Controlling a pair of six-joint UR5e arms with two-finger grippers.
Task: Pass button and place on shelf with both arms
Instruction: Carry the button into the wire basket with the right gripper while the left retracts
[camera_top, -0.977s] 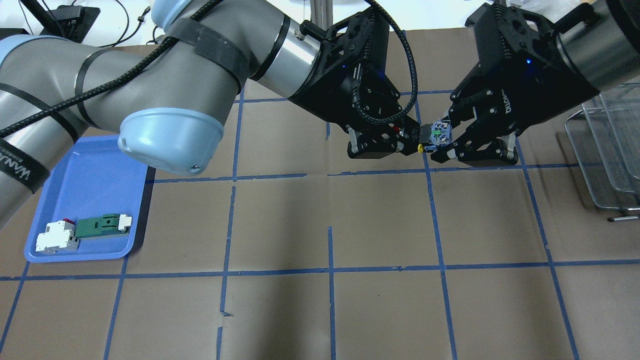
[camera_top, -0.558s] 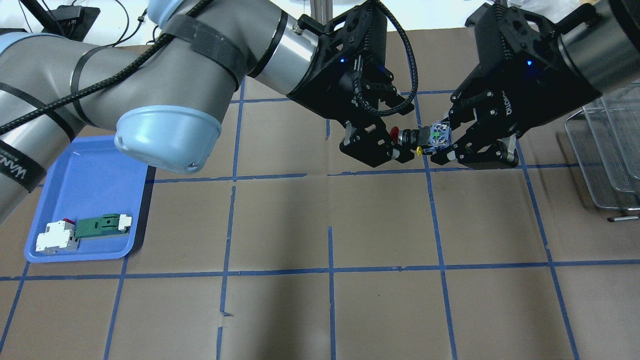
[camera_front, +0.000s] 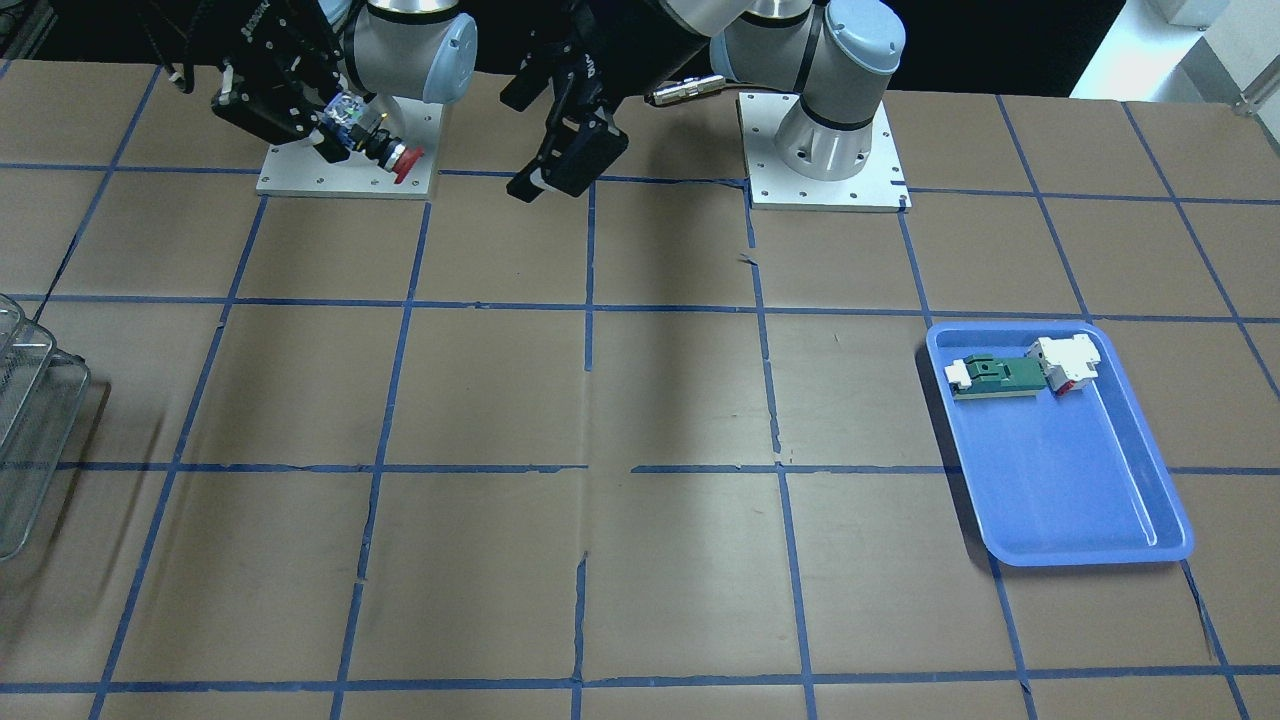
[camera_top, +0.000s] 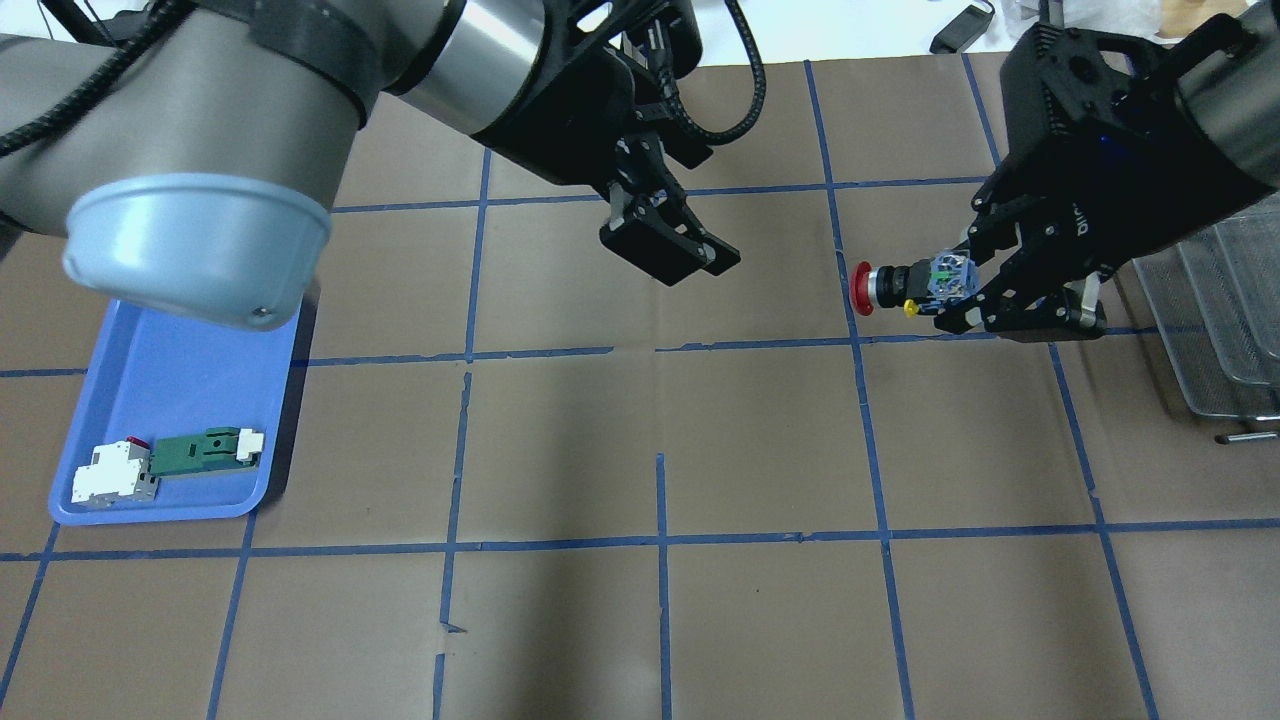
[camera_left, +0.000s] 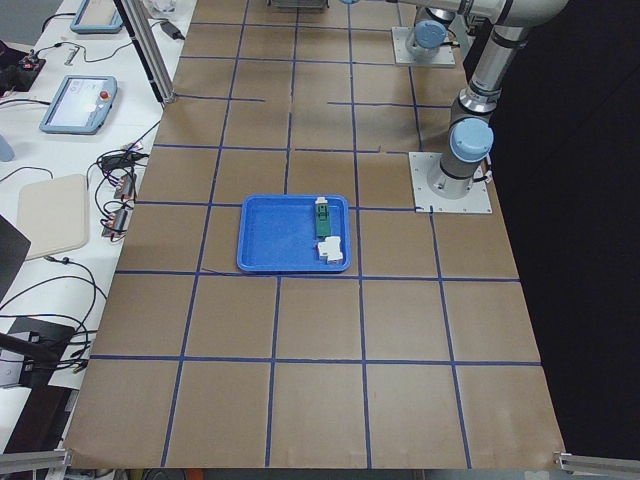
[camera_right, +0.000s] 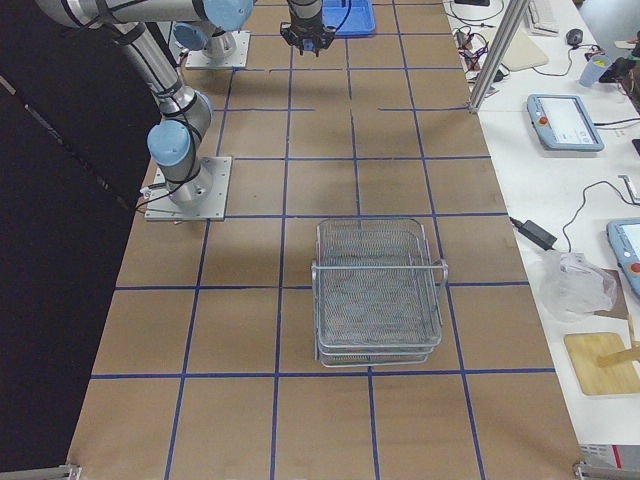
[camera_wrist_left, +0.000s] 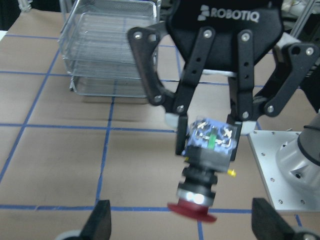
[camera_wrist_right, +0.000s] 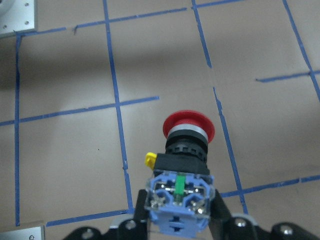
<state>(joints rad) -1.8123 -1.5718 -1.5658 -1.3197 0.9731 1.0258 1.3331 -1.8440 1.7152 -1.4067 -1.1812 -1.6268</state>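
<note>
The button (camera_top: 905, 285), with red cap, black collar and grey-blue base, lies sideways in the air with its cap toward my left arm. My right gripper (camera_top: 948, 290) is shut on its base. The right wrist view shows the button (camera_wrist_right: 184, 150) between the fingers, above the brown table. My left gripper (camera_top: 700, 262) is open and empty, well to the left of the button; from its wrist camera I see the button (camera_wrist_left: 207, 155) and the right gripper's fingers (camera_wrist_left: 182, 127) facing me. The wire shelf (camera_top: 1215, 300) stands at the table's right edge, beyond the right gripper.
A blue tray (camera_top: 190, 370) at the left holds a green-and-white part (camera_top: 205, 450) and a white-and-red block (camera_top: 112, 472). The shelf also shows in the front view (camera_front: 30, 420) and the right side view (camera_right: 378, 290). Blue tape lines grid the brown table.
My left gripper has let go of the button, opened and drawn back to the left. My right gripper keeps hold of the button and has shifted a little to the right.
</note>
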